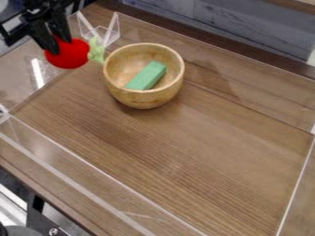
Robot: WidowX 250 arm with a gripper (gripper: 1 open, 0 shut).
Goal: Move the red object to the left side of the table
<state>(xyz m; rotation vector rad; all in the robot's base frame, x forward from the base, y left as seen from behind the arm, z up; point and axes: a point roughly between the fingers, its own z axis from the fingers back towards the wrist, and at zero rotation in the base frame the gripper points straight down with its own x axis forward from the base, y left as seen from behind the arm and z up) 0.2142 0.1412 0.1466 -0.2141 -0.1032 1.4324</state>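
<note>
The red object, a small round soft fruit with a pale green leafy tip pointing right, hangs just above the table near its far left corner. My black gripper comes down from the top left and is shut on the red object's upper left side. The fingertips are partly hidden behind the toy. The toy is left of the wooden bowl and clear of it.
A wooden bowl with a green block inside stands right of the toy. Low clear acrylic walls edge the tabletop; the left wall is close beside the gripper. A grey plank wall runs behind.
</note>
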